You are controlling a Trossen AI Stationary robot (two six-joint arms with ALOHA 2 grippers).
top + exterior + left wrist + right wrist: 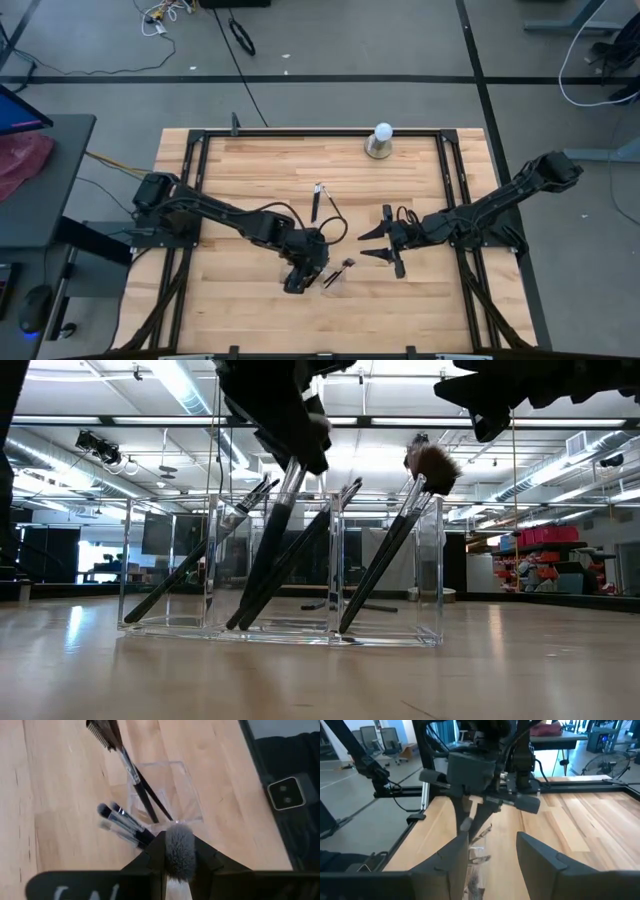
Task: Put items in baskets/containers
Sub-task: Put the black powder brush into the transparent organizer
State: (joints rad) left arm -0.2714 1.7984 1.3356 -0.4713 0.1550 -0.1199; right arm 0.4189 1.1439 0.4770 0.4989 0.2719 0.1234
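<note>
A clear plastic container (280,630) with three compartments stands on the wooden table, and several slim makeup brushes lean in it with their tufts up. One is a fluffy brown brush (430,465); another is a comb-tipped brush (102,735). My left gripper (179,845) hangs over the container (338,276), shut on a grey-tufted brush (285,495). My right gripper (385,245) stands open to the right of the container, holding nothing. Another brush (316,202) lies flat on the table farther back. My left gripper pinches the brush at its bristle end, with the grey tuft (179,851) between the two fingers. The fingers come from above, slanting down. The silver ferrule (290,482) and dark handle hang tilted below them. In the low view the handle's lower end (240,618) reaches down into the middle compartment.
A white ball on a grey base (381,140) stands near the table's far edge. A black frame rail (300,131) runs around the table. Bare wood lies to the left of the container and toward the near edge.
</note>
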